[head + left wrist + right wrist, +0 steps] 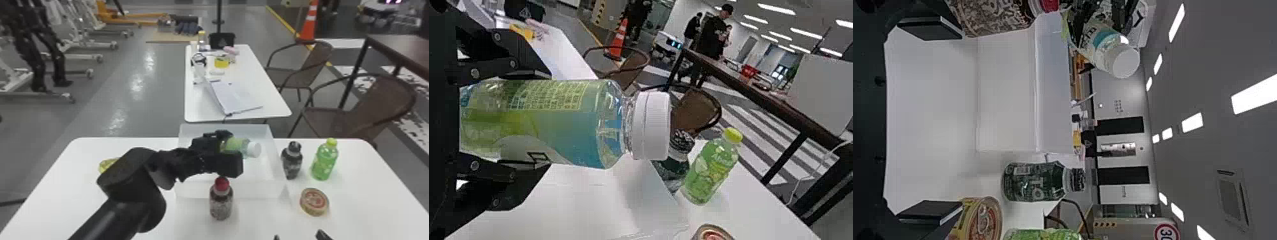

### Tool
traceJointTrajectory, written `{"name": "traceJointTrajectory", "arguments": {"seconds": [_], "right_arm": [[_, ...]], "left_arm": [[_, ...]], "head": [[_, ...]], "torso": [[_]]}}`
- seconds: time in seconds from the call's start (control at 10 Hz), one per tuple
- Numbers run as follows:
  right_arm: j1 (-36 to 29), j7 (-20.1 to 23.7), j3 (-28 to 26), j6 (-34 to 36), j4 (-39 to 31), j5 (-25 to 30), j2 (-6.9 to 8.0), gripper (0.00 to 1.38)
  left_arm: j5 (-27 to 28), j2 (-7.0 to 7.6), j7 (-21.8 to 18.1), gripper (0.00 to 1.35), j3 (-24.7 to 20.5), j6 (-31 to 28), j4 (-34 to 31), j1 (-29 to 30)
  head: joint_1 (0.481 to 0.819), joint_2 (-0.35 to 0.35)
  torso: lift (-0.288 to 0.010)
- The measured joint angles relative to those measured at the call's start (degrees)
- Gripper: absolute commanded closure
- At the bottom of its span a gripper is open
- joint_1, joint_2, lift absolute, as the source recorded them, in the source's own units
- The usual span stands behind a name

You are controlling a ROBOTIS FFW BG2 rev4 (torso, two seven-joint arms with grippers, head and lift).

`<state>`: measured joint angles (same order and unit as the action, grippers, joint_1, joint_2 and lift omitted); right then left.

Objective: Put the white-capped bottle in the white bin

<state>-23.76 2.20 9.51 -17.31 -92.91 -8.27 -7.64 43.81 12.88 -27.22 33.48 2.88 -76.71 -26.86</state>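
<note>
My left gripper (227,153) is over the white bin (258,190), opening around the white-capped bottle (236,145). The bottle lies sideways above the bin's inside, its cap toward the right. In the left wrist view, the fingers of the left gripper (541,122) are on both sides of the bottle (569,120), whose white cap points away from them. My right gripper (300,236) is at the head view's bottom edge, near the table's front. In the right wrist view the right gripper (953,122) stands open, nothing between its fingers, facing the bin (1008,95).
A red-capped bottle (221,204) stands just before the bin. To the bin's right are a dark bottle (291,162), a green bottle (324,162) and a round tin (314,202). A yellowish item (107,164) is partly behind the left arm. Another table (268,99) stands beyond.
</note>
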Motion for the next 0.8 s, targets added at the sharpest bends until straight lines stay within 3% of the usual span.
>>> {"name": "traceJointTrajectory", "arguments": {"seconds": [0.4, 0.6, 0.8], "right_arm": [[0.0, 0.0, 0.0, 0.0, 0.0, -0.1, -0.05, 0.09], [-0.1, 0.0, 0.0, 0.0, 0.0, -0.2, -0.14, 0.09], [-0.2, 0.0, 0.0, 0.0, 0.0, -0.2, -0.18, 0.09]], "left_arm": [[2.4, 0.98, 0.3, 0.17, 0.3, -0.1, 0.3, -0.8], [2.1, 1.05, -0.5, 0.17, -3.5, 0.2, -0.5, 0.9], [1.5, 1.14, -1.5, 0.17, -10.7, 0.3, -4.6, 5.6]], "head": [[0.549, 0.0], [0.549, 0.0], [0.549, 0.0]], "torso": [[-0.1], [-0.1], [-0.1]]}}
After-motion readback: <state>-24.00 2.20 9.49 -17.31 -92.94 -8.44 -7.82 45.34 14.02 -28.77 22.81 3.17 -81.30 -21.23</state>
